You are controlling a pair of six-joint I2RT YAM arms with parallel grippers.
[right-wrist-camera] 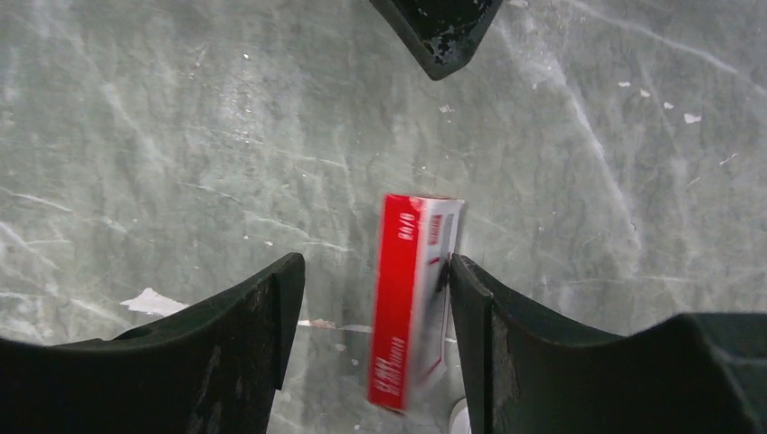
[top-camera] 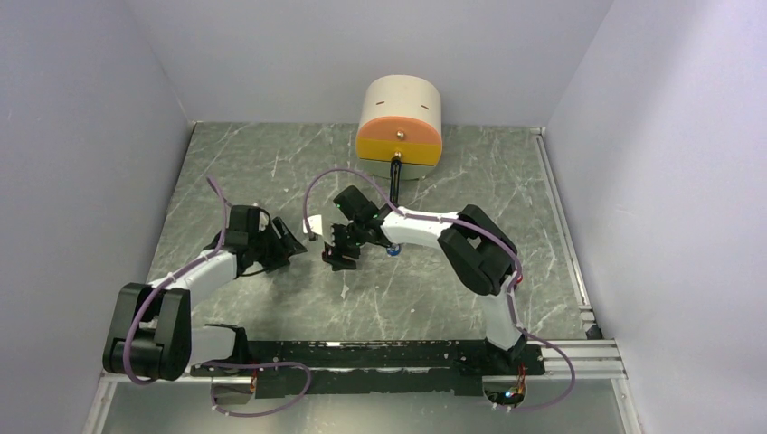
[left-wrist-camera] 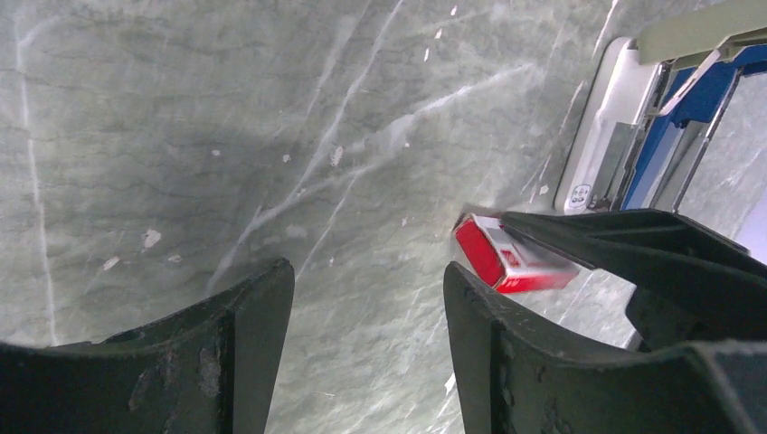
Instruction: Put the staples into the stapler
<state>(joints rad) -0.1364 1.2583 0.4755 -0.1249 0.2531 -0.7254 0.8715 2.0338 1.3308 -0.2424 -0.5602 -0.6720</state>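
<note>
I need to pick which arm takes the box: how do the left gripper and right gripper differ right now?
The left gripper has only bare table between its fingers; the right gripper has the red-and-white box between its fingers. The box lies outside the left gripper, beside one finger, but against one finger of the right gripper. Both stand open, tips facing each other.

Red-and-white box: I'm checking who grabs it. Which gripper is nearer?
Right. The right gripper straddles the box, one finger against it; the left gripper stands beside it, the box outside its fingers.
</note>
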